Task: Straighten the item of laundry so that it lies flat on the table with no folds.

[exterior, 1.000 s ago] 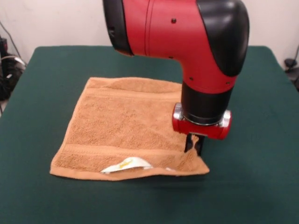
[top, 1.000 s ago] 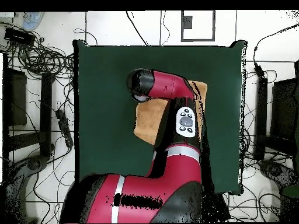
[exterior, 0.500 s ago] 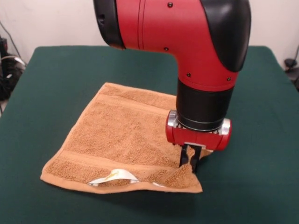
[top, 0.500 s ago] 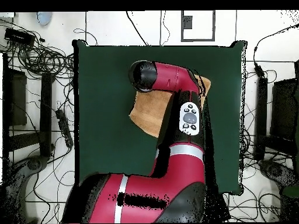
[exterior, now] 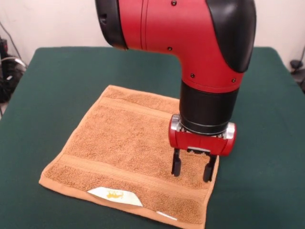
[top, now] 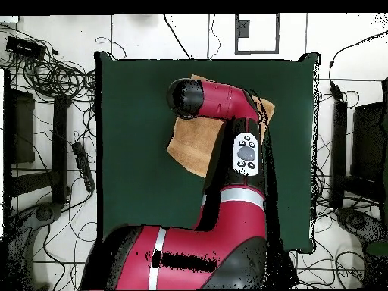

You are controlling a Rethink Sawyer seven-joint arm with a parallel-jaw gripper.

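Note:
The orange-tan towel (exterior: 128, 152) lies spread out on the green table (exterior: 52, 76), turned a little askew, with its white label (exterior: 114, 195) flat at the near edge. My gripper (exterior: 192, 171) hangs open just above the towel's near right part, with nothing between its fingers. In the overhead view the arm (top: 227, 106) covers most of the towel (top: 189, 148), and the gripper is hidden under it.
Cables and equipment lie on the floor beside the table (top: 129, 98) in the overhead view, to the left (top: 53, 76). Green surface shows on all sides of the towel.
The gripper has opened and let go of the towel's near right corner. That corner and the folded-up label edge have dropped flat, and the towel reaches nearer the front.

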